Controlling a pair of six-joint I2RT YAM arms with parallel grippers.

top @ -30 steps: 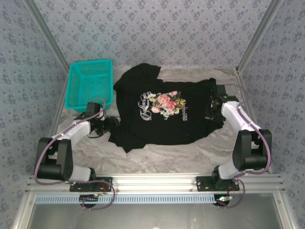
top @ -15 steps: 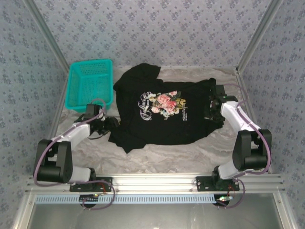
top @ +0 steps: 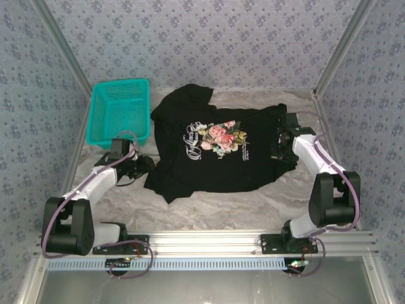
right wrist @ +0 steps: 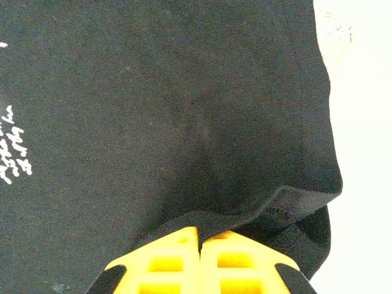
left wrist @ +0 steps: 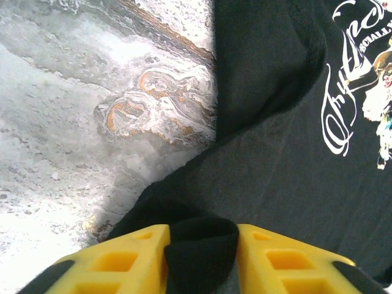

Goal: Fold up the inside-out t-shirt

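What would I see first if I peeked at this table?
The black t-shirt with pink flowers printed on it, spread across the middle of the table. Next comes the bright teal basket in the far left corner. Up close, the yellow left fingers are closing on an edge of the shirt and the right fingers pinch another.

You have a soft black short-sleeved cloth t-shirt before you. Its printed graphic mixes pink roses, green leaves and white curling lettering. The teal plastic mesh basket at the worktop's far left corner is one flat colour throughout. The marbled worktop is white and grey, with rusty orange swirls near the left hand. That hand and the right hand both have bright yellow fingers. The wall panels are pale blue-grey with small repeating floral motifs.
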